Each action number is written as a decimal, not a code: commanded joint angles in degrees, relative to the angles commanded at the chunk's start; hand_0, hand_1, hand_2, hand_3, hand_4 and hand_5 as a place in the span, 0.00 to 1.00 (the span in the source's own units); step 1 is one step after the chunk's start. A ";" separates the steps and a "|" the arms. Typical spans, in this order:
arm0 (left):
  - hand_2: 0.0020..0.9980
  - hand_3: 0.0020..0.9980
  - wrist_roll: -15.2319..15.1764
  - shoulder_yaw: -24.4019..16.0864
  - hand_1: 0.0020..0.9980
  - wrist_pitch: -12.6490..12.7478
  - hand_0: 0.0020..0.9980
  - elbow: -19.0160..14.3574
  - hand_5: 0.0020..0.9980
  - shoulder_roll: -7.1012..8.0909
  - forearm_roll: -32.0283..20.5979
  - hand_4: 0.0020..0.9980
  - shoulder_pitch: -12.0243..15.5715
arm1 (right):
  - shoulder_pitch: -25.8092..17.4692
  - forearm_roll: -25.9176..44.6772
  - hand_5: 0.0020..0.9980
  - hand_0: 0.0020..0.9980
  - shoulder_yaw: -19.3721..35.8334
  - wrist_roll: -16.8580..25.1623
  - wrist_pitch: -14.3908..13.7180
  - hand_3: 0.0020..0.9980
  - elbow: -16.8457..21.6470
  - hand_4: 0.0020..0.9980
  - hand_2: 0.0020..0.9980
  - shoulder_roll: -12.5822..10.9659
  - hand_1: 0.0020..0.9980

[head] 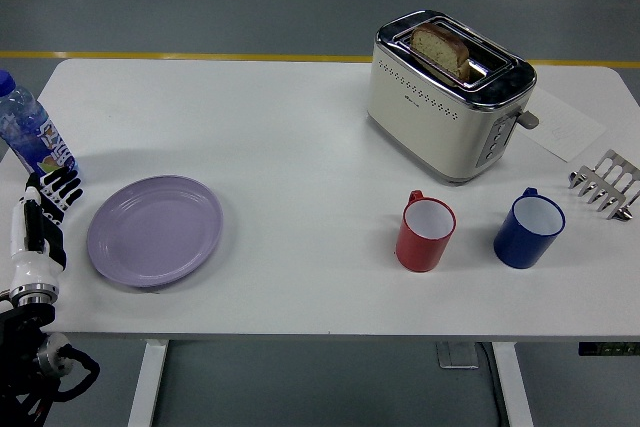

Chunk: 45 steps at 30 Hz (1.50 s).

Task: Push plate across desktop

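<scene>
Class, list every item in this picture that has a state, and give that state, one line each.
Plate: empty, flat on the table.
Toaster: bread sticking up from one slot.
Red mug: upright, empty.
Blue mug: upright.
Bottle: upright, capped.
Left hand: fingers open, beside the plate.

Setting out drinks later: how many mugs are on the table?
2: a red mug in front of the toaster, and a blue mug to its right.
</scene>
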 joint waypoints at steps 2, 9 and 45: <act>0.69 0.61 -0.21 0.35 0.74 0.25 0.72 0.06 1.00 -0.12 -0.06 0.53 0.02 | 0.01 0.13 0.21 0.68 -0.11 0.02 0.03 0.60 0.00 0.45 0.69 0.03 0.65; 0.69 0.61 -1.03 1.30 0.74 0.80 0.71 0.30 1.00 -0.56 0.11 0.53 0.06 | 0.10 -2.81 0.21 0.68 2.09 -0.20 0.28 0.60 0.00 0.45 0.69 0.39 0.65; 0.68 0.61 -1.79 8.30 0.73 1.71 0.70 1.22 1.00 -4.71 -1.58 0.49 -2.76 | 0.46 -1.15 0.21 0.67 0.49 -0.11 0.46 0.60 0.00 0.44 0.68 0.08 0.65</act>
